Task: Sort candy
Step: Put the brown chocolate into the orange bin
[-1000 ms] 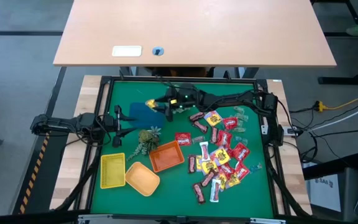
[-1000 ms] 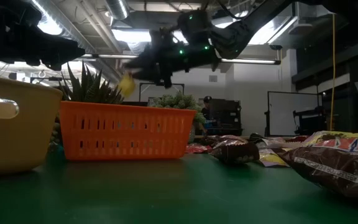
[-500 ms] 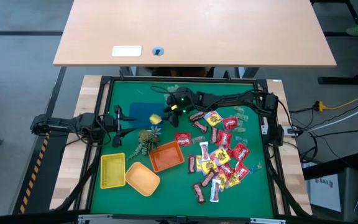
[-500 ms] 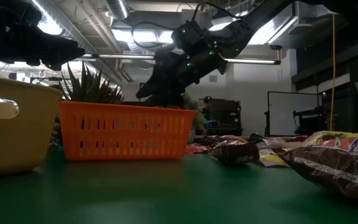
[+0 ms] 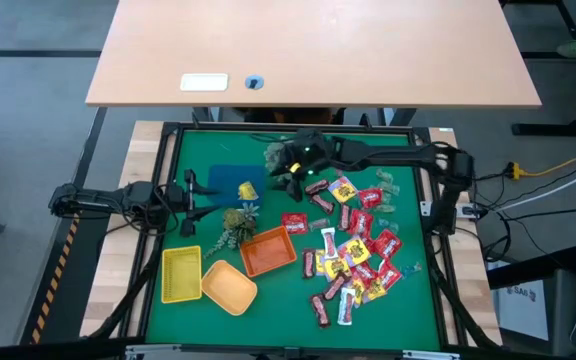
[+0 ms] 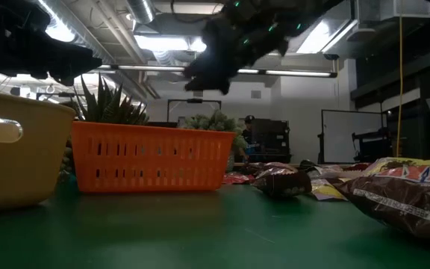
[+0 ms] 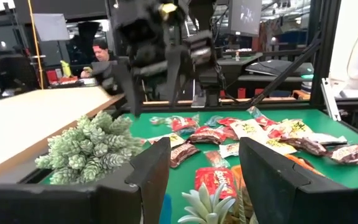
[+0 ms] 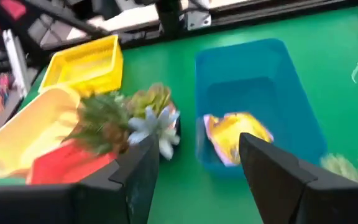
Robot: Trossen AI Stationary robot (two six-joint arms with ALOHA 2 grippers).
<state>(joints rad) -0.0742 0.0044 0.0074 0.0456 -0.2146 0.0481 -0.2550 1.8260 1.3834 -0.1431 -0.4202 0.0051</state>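
One yellow candy packet [image 8: 234, 135] is lying in one blue rectangular tray [image 8: 253, 99]. Four trays are sitting on the green surface [image 5: 218, 155]. Both the right gripper [image 5: 290, 172] and left gripper [image 5: 190, 192] are holding their jaws open, empty; no writing is legible.

Blue tray [image 5: 230, 181], orange basket [image 5: 267, 251], yellow basket [image 5: 181, 273], spiky plant [image 5: 234, 222].

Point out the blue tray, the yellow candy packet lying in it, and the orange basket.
blue tray [image 8: 291, 81]: right wrist view, bare floor of the tray.
yellow candy packet [image 8: 232, 134]: right wrist view, middle of the wrapper.
orange basket [image 6: 151, 157]: low view, slotted front wall.
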